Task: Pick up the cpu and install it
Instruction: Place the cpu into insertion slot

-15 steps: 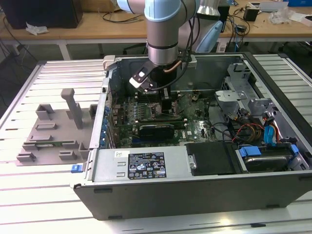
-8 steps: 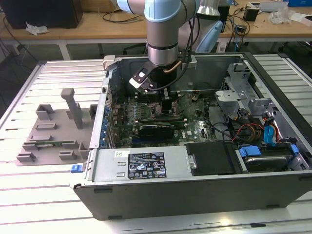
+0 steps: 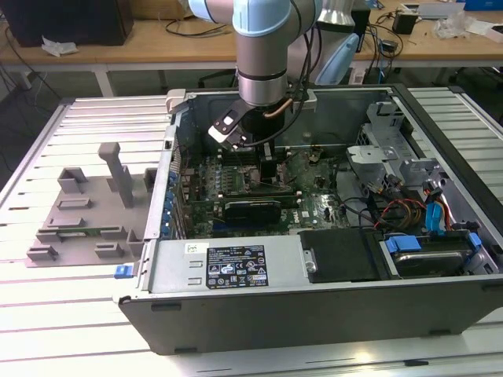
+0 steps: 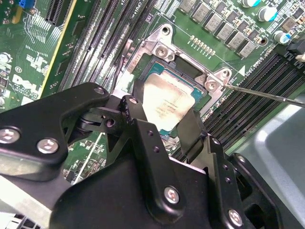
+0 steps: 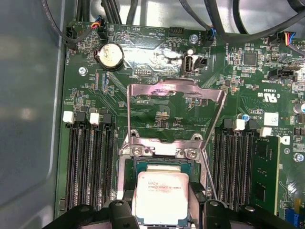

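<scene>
This is a robotics lab or electronics workshop. In the exterior view, an opened computer case point(image 3: 236, 314) lies on a slatted metal table point(image 3: 47, 306) under a robot arm point(image 3: 263, 47), with a grey fixture tray point(image 3: 78, 212) at the frame's left. Along the top edge, wooden benches point(image 3: 157, 43) carry loose cables point(image 3: 189, 27).

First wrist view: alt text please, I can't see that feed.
The cpu is clamped between the black fingers over the open socket on the green motherboard. The metal load plate is flipped open, and memory slots flank the socket.
</scene>
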Action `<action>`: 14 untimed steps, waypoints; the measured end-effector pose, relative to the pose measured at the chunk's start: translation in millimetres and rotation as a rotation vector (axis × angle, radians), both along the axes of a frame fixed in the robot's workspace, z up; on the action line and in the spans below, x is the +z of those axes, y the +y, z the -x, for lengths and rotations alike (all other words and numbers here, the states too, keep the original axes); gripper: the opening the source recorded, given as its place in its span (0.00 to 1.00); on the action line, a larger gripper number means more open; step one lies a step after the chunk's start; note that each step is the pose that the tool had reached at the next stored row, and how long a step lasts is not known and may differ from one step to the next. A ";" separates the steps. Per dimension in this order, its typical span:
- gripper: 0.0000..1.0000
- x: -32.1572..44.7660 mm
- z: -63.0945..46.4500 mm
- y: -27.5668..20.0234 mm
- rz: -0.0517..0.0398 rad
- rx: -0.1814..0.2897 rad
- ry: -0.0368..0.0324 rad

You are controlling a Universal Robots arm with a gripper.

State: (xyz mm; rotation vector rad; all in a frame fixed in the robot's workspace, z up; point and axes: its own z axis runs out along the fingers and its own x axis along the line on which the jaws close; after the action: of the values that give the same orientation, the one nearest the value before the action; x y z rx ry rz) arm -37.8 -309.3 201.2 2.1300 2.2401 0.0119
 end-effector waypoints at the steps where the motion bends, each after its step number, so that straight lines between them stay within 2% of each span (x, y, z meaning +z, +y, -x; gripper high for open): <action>1: 0.53 0.0 0.0 0.0 0.0000 0.000 0.0000; 7: 0.53 -0.1 0.0 0.0 -0.0001 0.000 0.0000; 8: 0.54 -0.3 0.0 0.1 -0.0005 0.000 -0.0003; 9: 0.60 -0.2 0.0 0.1 -0.0003 0.000 -0.0002; 10: 0.60 -0.1 0.0 0.0 -0.0001 0.000 0.0000; 14: 0.60 5.9 0.0 0.0 -0.0001 0.000 -0.0001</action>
State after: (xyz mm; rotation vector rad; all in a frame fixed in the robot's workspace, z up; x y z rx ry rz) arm -37.8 -309.3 207.1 2.1300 2.2401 0.0120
